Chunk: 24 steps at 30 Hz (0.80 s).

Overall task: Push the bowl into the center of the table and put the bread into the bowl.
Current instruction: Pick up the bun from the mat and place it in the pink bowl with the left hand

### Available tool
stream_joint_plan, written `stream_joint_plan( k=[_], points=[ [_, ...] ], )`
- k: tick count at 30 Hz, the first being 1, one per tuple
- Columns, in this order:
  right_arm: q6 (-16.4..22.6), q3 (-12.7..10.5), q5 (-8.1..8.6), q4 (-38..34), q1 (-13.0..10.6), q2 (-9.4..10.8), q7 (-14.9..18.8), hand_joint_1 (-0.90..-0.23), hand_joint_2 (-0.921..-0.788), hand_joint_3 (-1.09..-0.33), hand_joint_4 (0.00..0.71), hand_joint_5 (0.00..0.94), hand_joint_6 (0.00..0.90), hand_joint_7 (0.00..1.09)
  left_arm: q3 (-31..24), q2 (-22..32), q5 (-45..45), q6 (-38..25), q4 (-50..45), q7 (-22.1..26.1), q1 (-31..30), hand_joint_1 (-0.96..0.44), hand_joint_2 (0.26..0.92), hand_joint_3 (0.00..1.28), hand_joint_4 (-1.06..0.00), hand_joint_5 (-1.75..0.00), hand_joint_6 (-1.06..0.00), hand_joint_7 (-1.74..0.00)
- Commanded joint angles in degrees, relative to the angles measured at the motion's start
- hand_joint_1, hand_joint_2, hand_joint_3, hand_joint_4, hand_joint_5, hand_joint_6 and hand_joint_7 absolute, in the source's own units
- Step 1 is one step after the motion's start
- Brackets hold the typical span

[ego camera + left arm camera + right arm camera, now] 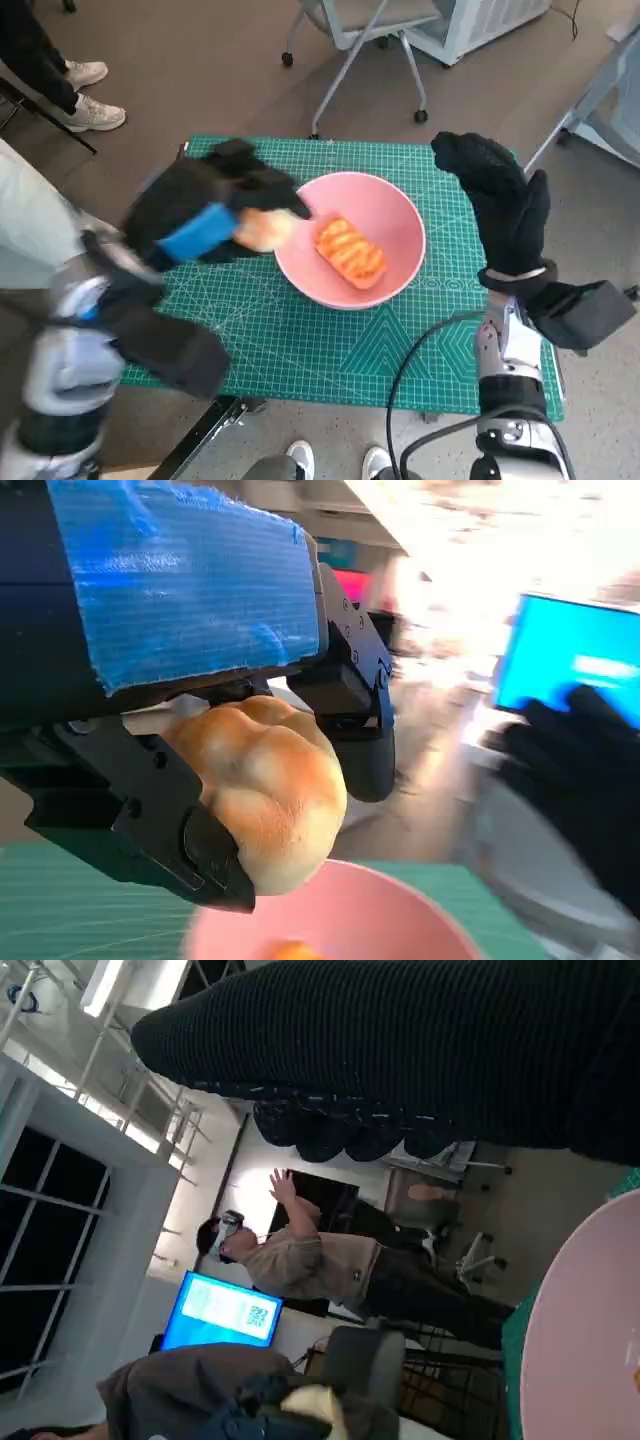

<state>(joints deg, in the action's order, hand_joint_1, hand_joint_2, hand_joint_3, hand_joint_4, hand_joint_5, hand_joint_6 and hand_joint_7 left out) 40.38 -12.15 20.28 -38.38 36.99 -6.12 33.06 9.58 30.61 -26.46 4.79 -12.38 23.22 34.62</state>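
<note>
Right now my left hand (215,215) grips a bun (264,230), and the left wrist view shows it best: the bun (265,790) sits wedged between the black fingers (355,730) and the lower part of the hand, just under the blue tape (185,580). From the head view the bun hangs at the bowl's (395,215) nine o'clock edge, just over or beside the rim; I cannot tell whether it touches. In the left wrist view the pink rim (400,900) lies directly below the bun with no gap showing.

The bowl stands on the green mat (330,340) covering the worktop, close to the mat's middle. Inside it already lies a glazed orange pastry (350,252), tilted along the bowl's wall.

My right hand (500,200) hovers at the bowl's three o'clock, off the rim, holding nothing, its gloved fingers stretched toward twelve o'clock and close together. In the right wrist view the glove (420,1050) spans the top, the bowl's edge (580,1340) shows beside it, and a person (330,1270) stands in the background near a blue screen (222,1312).

A person's shoes (85,95) show on the floor at ten o'clock.
</note>
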Motion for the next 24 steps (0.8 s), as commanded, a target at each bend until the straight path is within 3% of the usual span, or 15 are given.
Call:
stream_joint_plan(
  k=[1,12,14,16,17,18,20,21,24],
  points=[
    [-0.8,-0.1,0.54,-0.21,-1.48,0.05,0.41,-0.648,-0.921,-0.751,0.237,0.0,0.122,0.5,4.65,-3.07,-1.92,3.12,9.25,-0.92,5.69,0.0,0.898,0.01,-0.78,-1.14,-0.77,-0.95],
    [-0.85,-0.33,0.48,0.89,-2.35,-0.33,0.13,-0.647,-0.921,-0.751,0.237,0.0,0.122,0.5,10.16,-10.27,-3.21,11.48,33.66,-6.26,13.83,0.0,0.917,0.02,-0.77,-1.13,-0.68,-1.06],
    [-0.89,-0.4,0.43,1.18,-2.56,-0.43,0.0,-0.646,-0.921,-0.753,0.236,0.0,0.121,0.5,10.8,-11.02,-3.69,12.16,36.8,-7.1,14.43,0.0,0.919,0.05,-0.71,-1.22,-0.66,-1.06],
    [-0.92,-0.51,0.5,1.34,-2.73,-0.53,0.0,-0.648,-0.921,-0.753,0.236,0.0,0.12,0.5,11.45,-11.48,-4.34,11.95,38.83,-7.5,14.72,0.0,0.92,0.13,-0.59,-1.28,-0.58,-1.19],
    [-0.93,-0.56,0.54,1.38,-2.78,-0.57,0.01,-0.648,-0.921,-0.753,0.236,0.0,0.12,0.5,11.7,-11.6,-4.62,11.72,39.44,-7.57,14.79,0.03,0.894,0.13,-0.53,-0.97,-0.53,-0.96],
    [-0.96,-0.6,0.56,1.52,-2.87,-0.6,-0.05,-0.648,-0.921,-0.753,0.236,0.0,0.12,0.5,12.12,-11.7,-5.16,11.0,39.95,-7.35,14.82,0.04,0.888,0.12,-0.53,-0.81,-0.53,-0.84],
    [-1.04,-0.68,0.62,1.74,-3.0,-0.62,-0.12,-0.644,-0.921,-0.753,0.236,0.0,0.119,0.5,12.74,-11.8,-6.1,9.94,40.58,-6.88,14.87,0.01,0.879,0.07,-0.49,-0.34,-0.53,-0.4],
    [-1.09,-0.72,0.66,1.82,-3.04,-0.63,-0.13,-0.643,-0.921,-0.754,0.236,0.0,0.119,0.5,12.96,-11.81,-6.48,9.53,40.74,-6.65,14.88,-0.02,0.874,0.05,-0.46,-0.22,-0.52,-0.27],
    [-1.24,-0.87,0.86,1.96,-3.13,-0.6,-0.04,-0.643,-0.921,-0.755,0.235,0.0,0.118,0.5,13.51,-11.6,-7.03,8.4,40.86,-5.5,14.89,-0.07,0.868,0.03,-0.41,-0.09,-0.49,-0.12]
  ],
)
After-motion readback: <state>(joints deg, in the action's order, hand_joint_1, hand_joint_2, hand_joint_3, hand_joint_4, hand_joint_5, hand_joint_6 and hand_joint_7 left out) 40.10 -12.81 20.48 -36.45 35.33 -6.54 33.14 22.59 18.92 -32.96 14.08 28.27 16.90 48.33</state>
